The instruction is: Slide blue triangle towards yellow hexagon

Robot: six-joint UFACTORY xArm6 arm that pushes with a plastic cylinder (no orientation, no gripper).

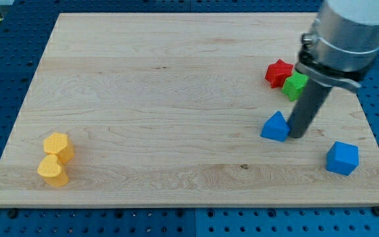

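The blue triangle (276, 126) lies right of the board's centre. My tip (296, 135) stands right beside it, on its right side, touching or nearly touching it. The yellow hexagon (58, 146) lies far away at the view's lower left, with a yellow heart-like block (52, 172) just below it and touching it.
A red star (279, 72) and a green block (295, 85) sit together above the tip, the green one partly hidden by the rod. A blue cube (342, 158) lies at the lower right. The wooden board (176, 79) rests on a blue perforated table.
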